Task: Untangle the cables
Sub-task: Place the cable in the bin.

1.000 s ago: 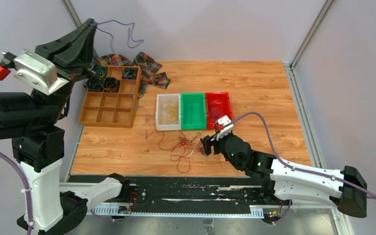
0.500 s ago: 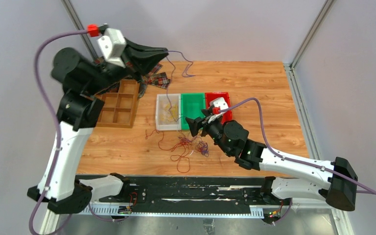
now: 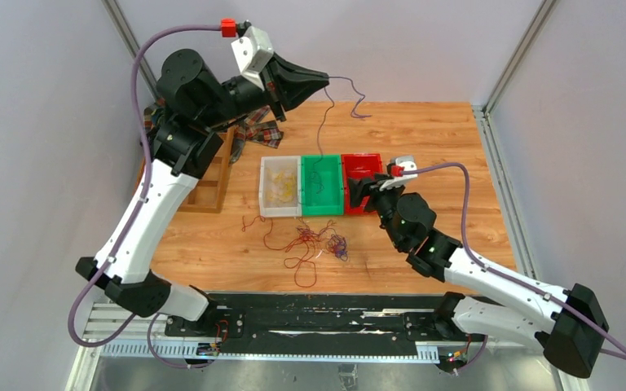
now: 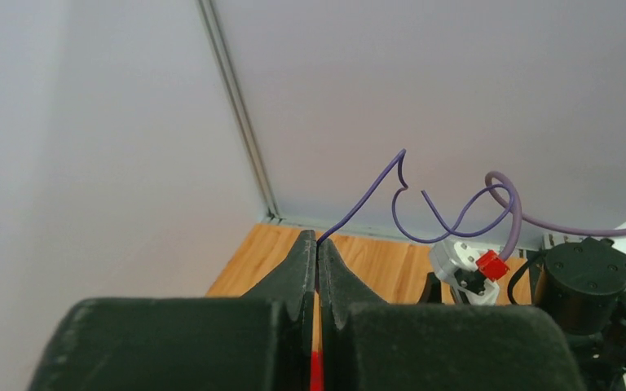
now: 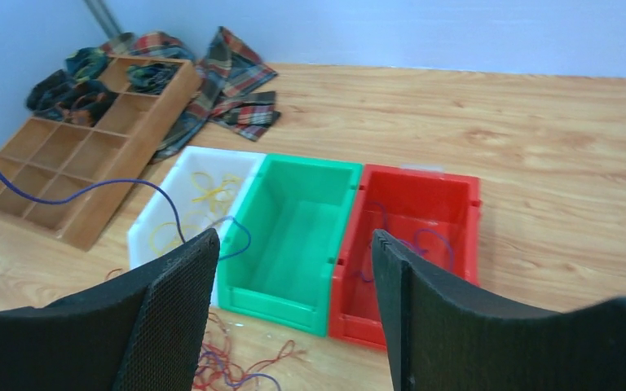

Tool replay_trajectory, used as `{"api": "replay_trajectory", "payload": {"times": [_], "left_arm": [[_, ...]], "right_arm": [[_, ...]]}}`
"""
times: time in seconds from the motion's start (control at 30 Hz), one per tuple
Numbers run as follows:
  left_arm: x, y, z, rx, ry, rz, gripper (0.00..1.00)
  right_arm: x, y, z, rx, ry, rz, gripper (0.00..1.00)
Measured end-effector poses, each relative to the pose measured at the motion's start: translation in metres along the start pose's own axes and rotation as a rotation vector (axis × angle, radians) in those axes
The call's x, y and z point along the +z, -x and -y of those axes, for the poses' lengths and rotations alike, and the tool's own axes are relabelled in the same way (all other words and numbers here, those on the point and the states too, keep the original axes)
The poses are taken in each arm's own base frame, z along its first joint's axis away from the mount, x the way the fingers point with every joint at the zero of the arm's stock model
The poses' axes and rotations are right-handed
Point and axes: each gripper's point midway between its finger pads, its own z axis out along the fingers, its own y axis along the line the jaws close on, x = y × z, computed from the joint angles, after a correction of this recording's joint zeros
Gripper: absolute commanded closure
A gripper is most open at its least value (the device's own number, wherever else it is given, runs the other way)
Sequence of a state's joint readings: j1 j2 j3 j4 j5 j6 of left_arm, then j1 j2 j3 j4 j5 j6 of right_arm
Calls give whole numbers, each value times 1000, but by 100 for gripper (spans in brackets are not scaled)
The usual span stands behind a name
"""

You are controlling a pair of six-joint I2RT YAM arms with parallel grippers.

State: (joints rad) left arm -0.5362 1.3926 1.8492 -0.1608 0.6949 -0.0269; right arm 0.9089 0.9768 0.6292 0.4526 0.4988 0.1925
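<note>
Left pincer [image 3: 326,79] pinches a purple wire [image 4: 360,196] hanging downward; right pincer [image 3: 359,193] gapes empty.

Inscriptions, labels, brands, numbers, signs: none legible in the top, left wrist or right wrist views.
</note>
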Motion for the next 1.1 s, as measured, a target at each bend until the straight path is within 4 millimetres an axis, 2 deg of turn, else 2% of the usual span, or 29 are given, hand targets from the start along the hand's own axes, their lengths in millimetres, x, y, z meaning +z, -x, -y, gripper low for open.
{"api": "replay_trajectory", "payload": {"times": [0.27, 0.5, 0.83, 1.1], "left_arm": [[40, -1, -8, 18, -38, 42, 99], [81, -22, -18, 9, -61, 38, 99], [124, -79, -33, -26, -61, -22, 99], [136, -104, -47, -10, -21, -47, 99]], "right_arm": [[-8, -3, 49, 34, -158, -12, 35], [-24, -8, 80, 52, -269, -10, 36], [-36, -23, 106, 42, -364, -23, 38], [-39, -35, 118, 40, -403, -39, 39]]}}
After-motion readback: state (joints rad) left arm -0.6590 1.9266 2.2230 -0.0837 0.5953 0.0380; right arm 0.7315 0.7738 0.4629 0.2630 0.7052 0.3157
